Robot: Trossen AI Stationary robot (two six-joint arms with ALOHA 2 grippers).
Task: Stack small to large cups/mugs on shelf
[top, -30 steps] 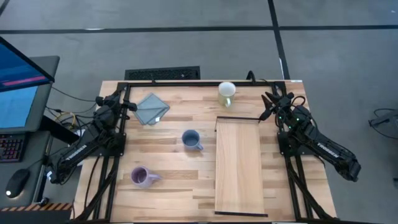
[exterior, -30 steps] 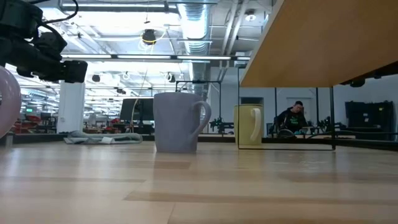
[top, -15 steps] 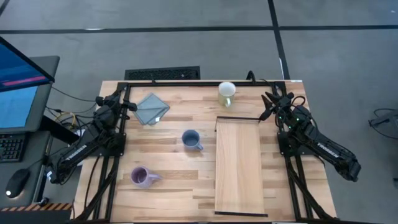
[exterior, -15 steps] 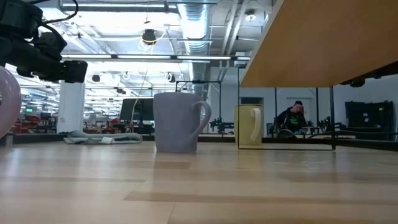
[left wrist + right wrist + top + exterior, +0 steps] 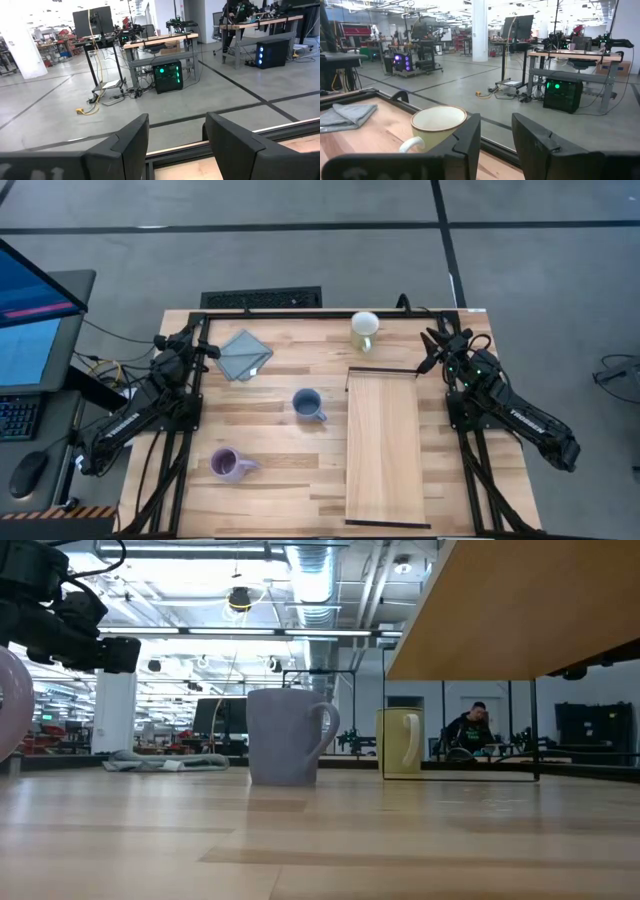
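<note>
Three mugs stand upright on the slatted tabletop. The cream-white mug (image 5: 364, 330) is near the far edge, also in the right wrist view (image 5: 437, 127). The slate blue mug (image 5: 308, 404) stands mid-table (image 5: 285, 735). The lavender mug (image 5: 229, 465) sits toward the near left. The pale wooden shelf (image 5: 384, 446) runs along the table's right part, raised on a thin dark frame. My left gripper (image 5: 205, 348) is open at the far left corner. My right gripper (image 5: 432, 347) is open at the far right, right of the cream-white mug.
A grey folded cloth (image 5: 245, 354) lies near the far left, beside my left gripper. A dark frame rail (image 5: 300, 313) runs along the table's far edge. In the low view the shelf's underside (image 5: 520, 610) overhangs the right side. A person (image 5: 470, 730) sits far behind the table.
</note>
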